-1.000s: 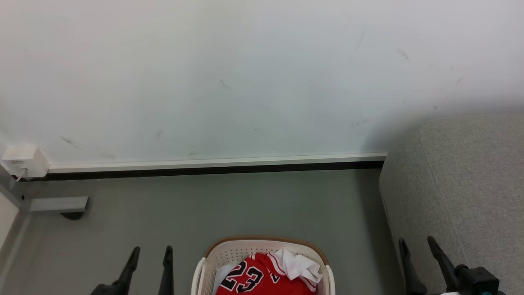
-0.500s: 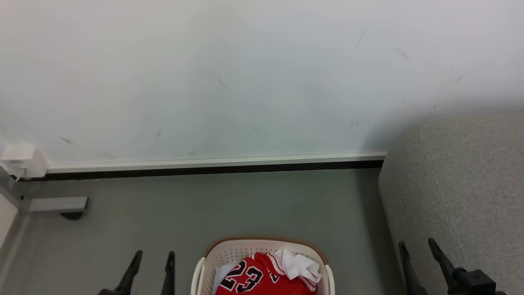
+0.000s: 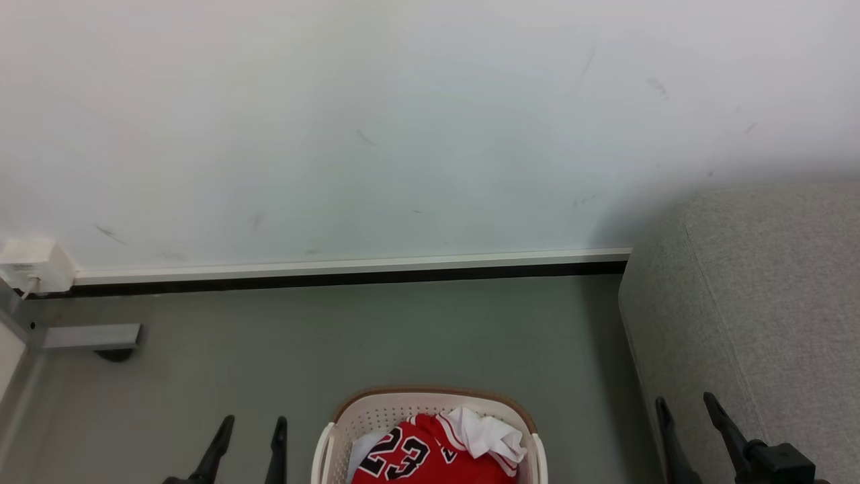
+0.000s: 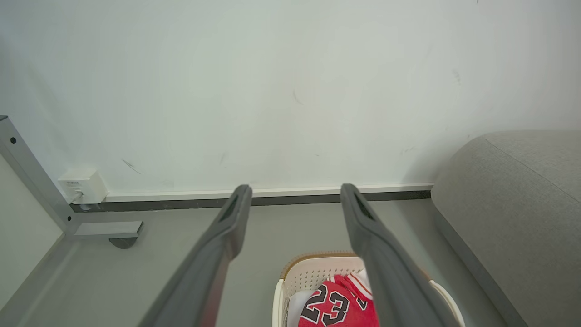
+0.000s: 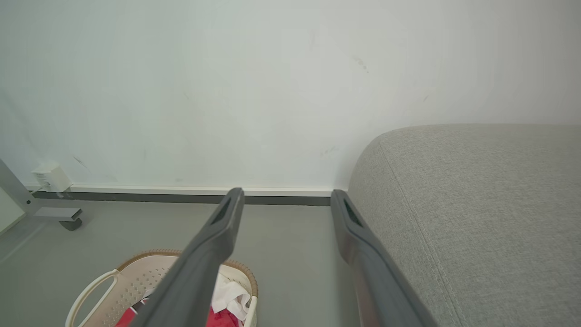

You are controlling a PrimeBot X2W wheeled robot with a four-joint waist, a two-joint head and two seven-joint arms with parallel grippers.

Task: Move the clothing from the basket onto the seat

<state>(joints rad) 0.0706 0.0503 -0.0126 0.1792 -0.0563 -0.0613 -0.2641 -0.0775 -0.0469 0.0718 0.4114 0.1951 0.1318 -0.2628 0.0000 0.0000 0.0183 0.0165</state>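
- Shows the clothing (image 3: 430, 457) heaped in the basket (image 3: 376, 411) on the floor (image 3: 403, 329), left of the seat (image 3: 772, 302), with nothing on the seat yet.
- Finds left gripper (image 3: 254, 421) and right gripper (image 3: 684, 400) both spread wide and empty, flanking the basket and touching neither it nor the cloth.
- Risks hooking the perforated wall or rim along with fabric, dragging the basket up.
- Risks pinching one loose layer only, letting the rest slip back or spill short of the seat.

"23" on red clothing (image 3: 430, 464)
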